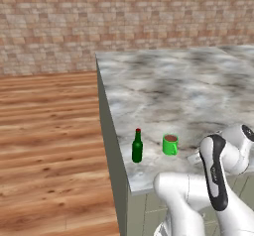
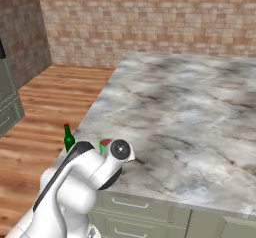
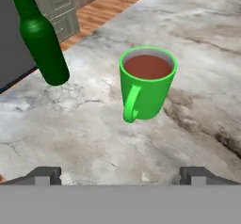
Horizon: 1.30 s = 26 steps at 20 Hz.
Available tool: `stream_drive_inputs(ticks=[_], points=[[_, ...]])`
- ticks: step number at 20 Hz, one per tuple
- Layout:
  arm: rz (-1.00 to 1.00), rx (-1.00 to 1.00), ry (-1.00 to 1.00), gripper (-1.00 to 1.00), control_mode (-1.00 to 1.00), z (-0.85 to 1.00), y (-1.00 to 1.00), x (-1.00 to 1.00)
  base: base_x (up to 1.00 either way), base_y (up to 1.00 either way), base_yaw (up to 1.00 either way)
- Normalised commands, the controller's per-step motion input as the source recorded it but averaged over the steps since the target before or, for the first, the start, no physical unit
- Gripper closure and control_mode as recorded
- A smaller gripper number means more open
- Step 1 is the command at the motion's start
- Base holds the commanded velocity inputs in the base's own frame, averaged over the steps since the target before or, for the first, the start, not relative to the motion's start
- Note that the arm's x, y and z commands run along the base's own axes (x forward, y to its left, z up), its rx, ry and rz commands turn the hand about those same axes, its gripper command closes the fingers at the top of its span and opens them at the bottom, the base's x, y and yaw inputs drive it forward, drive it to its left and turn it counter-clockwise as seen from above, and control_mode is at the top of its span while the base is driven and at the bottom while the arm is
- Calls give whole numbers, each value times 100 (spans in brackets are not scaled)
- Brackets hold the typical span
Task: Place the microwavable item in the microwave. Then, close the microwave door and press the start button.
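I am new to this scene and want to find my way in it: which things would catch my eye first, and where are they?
The bright green mug of dark brown liquid stands out, upright on the grey marble counter near its front corner. The taller dark green bottle with a red cap stands close beside it, apart from it, nearer the counter's edge. In the hand view, the hand is open, its fingertips wide and short of the mug.

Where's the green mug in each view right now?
Left base view: mug lower centre, right of the bottle.
Right base view: mug lower left, half behind the arm.
Hand view: mug centre, handle facing camera.
Shared landmark: the bottle, near the counter edge.
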Motion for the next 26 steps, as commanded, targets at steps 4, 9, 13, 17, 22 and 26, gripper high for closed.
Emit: stream_drive_inputs(ticks=[4, 9, 13, 17, 22, 26], points=[[30, 0, -30, -100, -100, -50, 19, 34, 0, 0, 0], [27, 3, -34, -100, -100, -38, 28, 37, 0, 0, 0], [18, 5, -26, -100, -100, -25, 31, 42, 0, 0, 0], [2, 5, -8, -100, -100, -9, 34, 41, 0, 0, 0], [0, 5, 0, -100, -100, -1, 37, 32, 0, 0, 0], [0, 9, 5, -100, -100, -14, 46, 0, 0, 0, 0]])
